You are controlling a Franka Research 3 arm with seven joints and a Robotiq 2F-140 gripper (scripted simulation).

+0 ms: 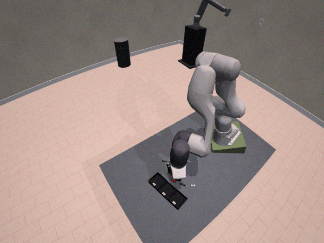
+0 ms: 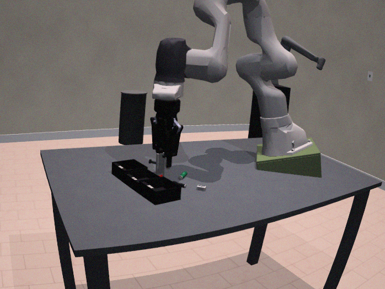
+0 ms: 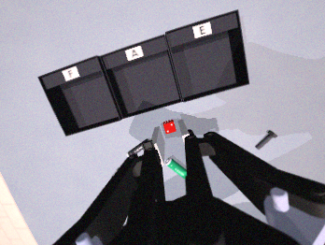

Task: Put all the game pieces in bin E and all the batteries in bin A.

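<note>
The bins look like dull black plastic. By them, the red die looks like smooth plastic. Near the bins, the bolt looks like dark metal. The bin labels look like flat white paper.
</note>
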